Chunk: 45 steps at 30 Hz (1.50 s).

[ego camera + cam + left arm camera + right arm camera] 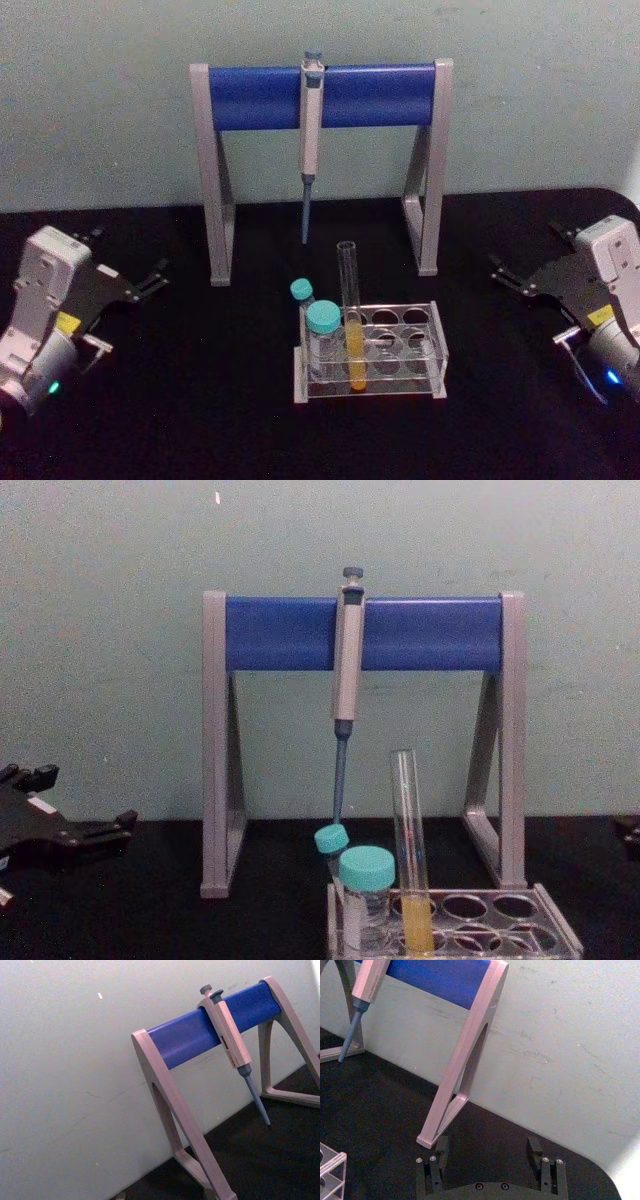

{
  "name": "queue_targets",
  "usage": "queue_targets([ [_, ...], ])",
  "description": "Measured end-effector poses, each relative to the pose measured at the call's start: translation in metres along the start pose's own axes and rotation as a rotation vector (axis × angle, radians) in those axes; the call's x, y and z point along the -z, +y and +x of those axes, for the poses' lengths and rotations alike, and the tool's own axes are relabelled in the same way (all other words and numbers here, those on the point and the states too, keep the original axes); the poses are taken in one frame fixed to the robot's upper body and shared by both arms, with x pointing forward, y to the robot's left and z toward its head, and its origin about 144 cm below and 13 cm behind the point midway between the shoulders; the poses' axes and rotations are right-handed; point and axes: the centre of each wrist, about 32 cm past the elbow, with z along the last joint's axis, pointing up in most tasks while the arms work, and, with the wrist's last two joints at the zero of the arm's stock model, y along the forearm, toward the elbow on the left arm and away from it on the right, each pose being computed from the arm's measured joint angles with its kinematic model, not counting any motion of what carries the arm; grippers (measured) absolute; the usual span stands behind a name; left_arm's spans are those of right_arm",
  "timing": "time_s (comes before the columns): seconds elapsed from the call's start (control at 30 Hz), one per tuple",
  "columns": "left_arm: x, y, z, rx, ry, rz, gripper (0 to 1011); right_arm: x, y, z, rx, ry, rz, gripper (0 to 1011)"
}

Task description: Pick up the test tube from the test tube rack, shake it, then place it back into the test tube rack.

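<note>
The test tube stands upright in a front-row hole of the test tube rack, toward the rack's left end, with yellow liquid in its lower part. The faint markings along its side are too small to read. Two teal-capped vials sit in the rack at the tube's 9 to 10 o'clock, just beside it. At its 12 o'clock, farther back on the black table, a grey pipette hangs from the blue bar of a grey stand.

The left gripper rests at the tube's 9 o'clock, well apart, its fingers spread and empty. The right gripper sits at the tube's 3 o'clock, also well apart; the right wrist view shows its fingers wide apart, holding nothing. Each gripper carries a small yellow label, which is unreadable.
</note>
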Motion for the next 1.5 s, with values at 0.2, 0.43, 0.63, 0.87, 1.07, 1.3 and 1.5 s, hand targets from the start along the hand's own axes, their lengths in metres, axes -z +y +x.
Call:
queue_targets([
  [0.2,0.0000,0.0000,0.0000,0.000,0.000,0.000,1001,0.0000,0.0000,0.0000,0.000,0.000,0.000,1000],
  [0.43,0.0000,0.0000,0.0000,0.000,0.000,0.000,1001,0.0000,0.0000,0.0000,0.000,0.000,0.000,1000],
  [0.63,0.0000,0.0000,0.0000,0.000,0.000,0.000,1001,0.0000,0.0000,0.0000,0.000,0.000,0.000,1000],
  [0.87,0.0000,0.0000,0.0000,0.000,0.000,0.000,1001,0.0000,0.0000,0.0000,0.000,0.000,0.000,1000],
  [1.07,0.0000,0.0000,0.0000,0.000,0.000,0.000,1001,0.0000,0.0000,0.0000,0.000,0.000,0.000,1000],
  [1.3,0.0000,0.0000,0.0000,0.000,0.000,0.000,1001,0.0000,0.0000,0.0000,0.000,0.000,0.000,1000],
  [1.5,0.0000,0.0000,0.0000,0.000,0.000,0.000,1001,0.0000,-0.0016,0.0001,-0.002,0.003,-0.001,1000],
])
